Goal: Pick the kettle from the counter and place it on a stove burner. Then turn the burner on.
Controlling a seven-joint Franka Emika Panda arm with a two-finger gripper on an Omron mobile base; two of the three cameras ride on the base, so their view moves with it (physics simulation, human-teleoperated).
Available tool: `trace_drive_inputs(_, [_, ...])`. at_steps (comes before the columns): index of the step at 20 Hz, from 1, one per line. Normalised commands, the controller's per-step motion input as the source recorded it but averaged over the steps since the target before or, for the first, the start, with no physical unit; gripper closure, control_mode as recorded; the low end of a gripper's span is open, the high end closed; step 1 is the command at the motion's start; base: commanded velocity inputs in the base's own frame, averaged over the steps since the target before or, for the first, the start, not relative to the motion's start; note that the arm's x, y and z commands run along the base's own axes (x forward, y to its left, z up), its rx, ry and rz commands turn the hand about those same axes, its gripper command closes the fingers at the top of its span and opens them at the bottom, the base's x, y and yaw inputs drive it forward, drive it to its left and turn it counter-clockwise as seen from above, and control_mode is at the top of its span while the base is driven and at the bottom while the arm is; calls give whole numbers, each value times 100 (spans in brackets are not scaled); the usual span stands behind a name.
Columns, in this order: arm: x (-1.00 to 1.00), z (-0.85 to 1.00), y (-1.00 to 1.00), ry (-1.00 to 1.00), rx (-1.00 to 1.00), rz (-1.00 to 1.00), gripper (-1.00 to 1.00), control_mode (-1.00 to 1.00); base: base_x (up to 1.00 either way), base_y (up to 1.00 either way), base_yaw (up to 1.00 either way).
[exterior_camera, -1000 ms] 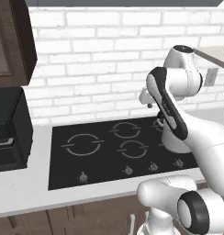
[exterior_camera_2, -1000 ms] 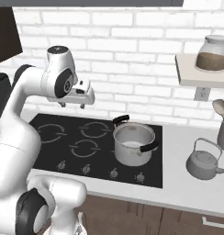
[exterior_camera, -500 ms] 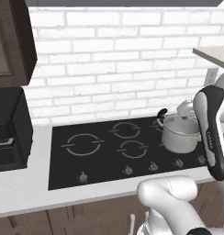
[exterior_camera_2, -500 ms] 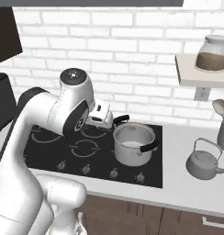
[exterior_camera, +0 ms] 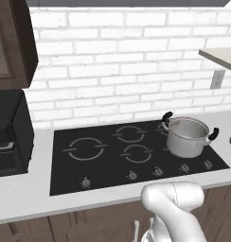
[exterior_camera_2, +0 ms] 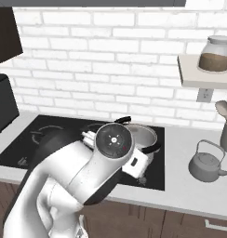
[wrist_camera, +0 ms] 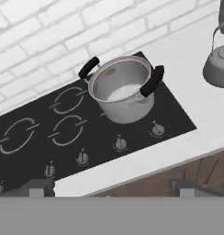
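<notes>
The silver-grey kettle [exterior_camera_2: 206, 165] stands upright on the pale counter [exterior_camera_2: 180, 139], right of the black cooktop; in the hand view the kettle [wrist_camera: 218, 68] is at the top right corner. The widest burner ring [exterior_camera: 84, 149] lies bare at the cooktop's left, also seen as the burner ring [wrist_camera: 15, 136]. My gripper [wrist_camera: 113, 187] is open, its two tips wide apart with nothing between them, and looks down from in front of the counter edge. In the right base view my white arm bulks in front and its hand [exterior_camera_2: 135, 165] sits low by the cooktop's front edge, left of the kettle.
A steel pot [exterior_camera: 186, 137] with two black handles stands on the cooktop's right burner. A row of knobs [exterior_camera: 131, 175] runs along the cooktop's front. A jar [exterior_camera_2: 216, 54] sits on a wall shelf, with a utensil holder [exterior_camera_2: 225, 135] behind the kettle and a dark appliance [exterior_camera: 8, 137] at far left.
The arm has swung from above the cooktop down and to the right, leaving the left base view and looming large in the right base view. Kettle and pot have not moved.
</notes>
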Motion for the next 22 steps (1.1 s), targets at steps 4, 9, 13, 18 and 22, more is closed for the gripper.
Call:
trace_drive_inputs(4, [-53, 0, -100, -5, 23, -36, -100, -100, 0, 0, 0])
trace_drive_inputs(9, [-9, 1, -100, 0, 26, -42, -100, -100, 0, 0, 0])
trace_drive_inputs(13, [35, 5, -100, 0, 28, -45, -100, -100, 0, 0, 0])
trace_drive_inputs(18, [97, -13, -100, 21, 40, -29, -100, -100, 0, 0, 0])
trace_drive_inputs(22, [100, -27, -100, 27, 67, -11, -100, -100, 0, 0, 0])
